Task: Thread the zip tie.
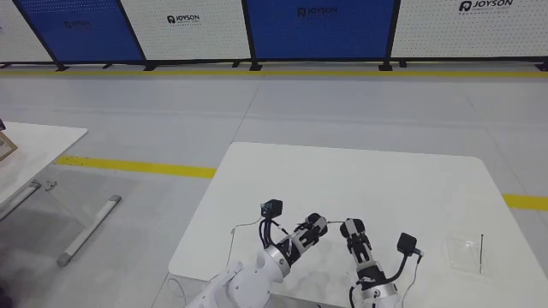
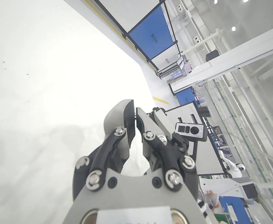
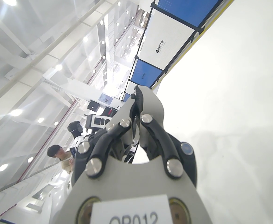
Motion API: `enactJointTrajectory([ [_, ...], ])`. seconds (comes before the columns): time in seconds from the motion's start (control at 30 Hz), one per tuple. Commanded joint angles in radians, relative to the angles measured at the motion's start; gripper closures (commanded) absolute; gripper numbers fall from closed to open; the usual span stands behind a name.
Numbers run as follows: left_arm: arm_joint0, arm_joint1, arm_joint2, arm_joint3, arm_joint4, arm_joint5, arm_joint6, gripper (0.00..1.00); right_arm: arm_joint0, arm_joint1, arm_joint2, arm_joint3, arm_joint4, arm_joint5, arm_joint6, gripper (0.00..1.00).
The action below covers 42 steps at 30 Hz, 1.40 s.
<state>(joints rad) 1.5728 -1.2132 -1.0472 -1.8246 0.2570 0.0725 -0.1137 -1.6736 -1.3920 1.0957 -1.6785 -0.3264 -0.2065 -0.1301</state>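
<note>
A thin black zip tie (image 1: 481, 251) lies on the white table (image 1: 360, 180) near its right front corner, just beside a clear plastic tray (image 1: 461, 252). Both arms are side by side at the table's front edge, well to the left of the tie. My left gripper (image 1: 315, 221) (image 2: 135, 113) is shut, its dark pads almost touching and a small dark speck between the tips. My right gripper (image 1: 351, 225) (image 3: 136, 92) is shut too, holding another thin black zip tie. In the left wrist view the right gripper (image 2: 158, 115) sits close beside the left one.
Most of the tabletop beyond the grippers is bare white surface. A second white table (image 1: 34, 150) stands off to the left across a gap of floor. Blue and white panels (image 1: 317, 13) line the far side of the room.
</note>
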Motion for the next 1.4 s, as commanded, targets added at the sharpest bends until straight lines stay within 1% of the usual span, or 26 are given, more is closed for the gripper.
enactJointTrajectory([
  [0.0,0.000,0.000,-0.002,0.001,-0.005,-0.002,0.002,0.70,0.001,0.000,0.000,0.002,0.002,0.004,0.000,1.00],
  [0.17,0.007,0.002,-0.014,-0.005,-0.009,-0.011,0.008,0.75,0.002,-0.001,0.002,0.005,0.006,0.012,0.000,1.00],
  [0.33,0.016,0.004,-0.026,-0.012,-0.013,-0.017,0.014,0.83,0.001,-0.001,0.002,0.004,0.004,0.016,-0.002,1.00],
  [0.37,0.018,0.005,-0.029,-0.013,-0.014,-0.019,0.015,0.82,0.001,-0.001,0.002,0.004,0.004,0.016,-0.003,1.00],
  [0.43,0.019,0.005,-0.032,-0.012,-0.017,-0.020,0.015,0.84,0.001,-0.001,0.002,0.004,0.004,0.016,-0.004,1.00],
  [0.7,0.025,0.007,-0.039,-0.013,-0.026,-0.032,0.015,0.85,0.003,-0.002,0.002,0.006,0.011,0.015,-0.003,1.00],
  [0.73,0.025,0.007,-0.039,-0.013,-0.027,-0.033,0.015,0.87,0.003,-0.002,0.002,0.006,0.010,0.015,-0.003,1.00],
  [0.8,0.025,0.007,-0.040,-0.012,-0.028,-0.036,0.016,0.98,0.004,-0.002,0.002,0.006,0.009,0.016,-0.004,1.00],
  [0.83,0.025,0.007,-0.040,-0.012,-0.028,-0.036,0.016,1.00,0.004,-0.002,0.001,0.006,0.008,0.017,-0.004,1.00],
  [1.0,0.024,0.007,-0.040,-0.011,-0.026,-0.041,0.014,1.00,0.005,-0.003,0.000,0.006,0.006,0.020,-0.005,1.00],
  [1.13,0.025,0.009,-0.036,-0.012,-0.023,-0.060,-0.011,1.00,0.007,-0.003,-0.003,0.007,0.002,0.020,-0.001,1.00],
  [1.23,0.024,0.011,-0.039,-0.011,-0.026,-0.065,-0.023,1.00,0.005,-0.003,-0.007,0.003,-0.012,0.011,0.001,1.00],
  [1.37,0.026,0.012,-0.038,-0.013,-0.025,-0.078,-0.039,1.00,0.001,-0.003,-0.008,-0.002,-0.015,0.013,-0.003,1.00],
])
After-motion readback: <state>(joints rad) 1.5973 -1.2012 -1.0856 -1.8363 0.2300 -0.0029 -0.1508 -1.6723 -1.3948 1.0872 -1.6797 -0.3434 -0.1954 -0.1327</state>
